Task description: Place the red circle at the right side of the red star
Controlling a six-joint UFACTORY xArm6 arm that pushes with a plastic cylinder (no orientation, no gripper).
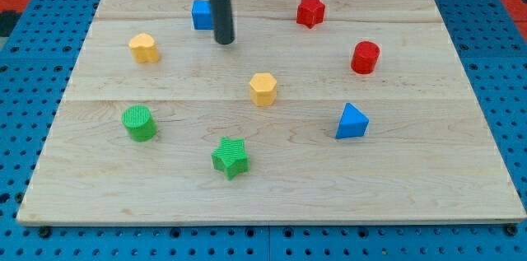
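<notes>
The red circle (365, 57) stands at the view's right on the wooden board (445, 179). The red star (310, 11) sits near the view's top, up and to the left of the red circle. My tip (224, 42) rests on the board at the upper middle, just right of and below a blue cube (201, 14). It is well left of both red blocks and touches neither.
A yellow heart-like block (144, 48) is at the left, a yellow hexagon (263, 89) at the centre, a green circle (139, 123) at the lower left, a green star (230, 157) at the bottom middle, a blue triangle (352, 121) at the lower right.
</notes>
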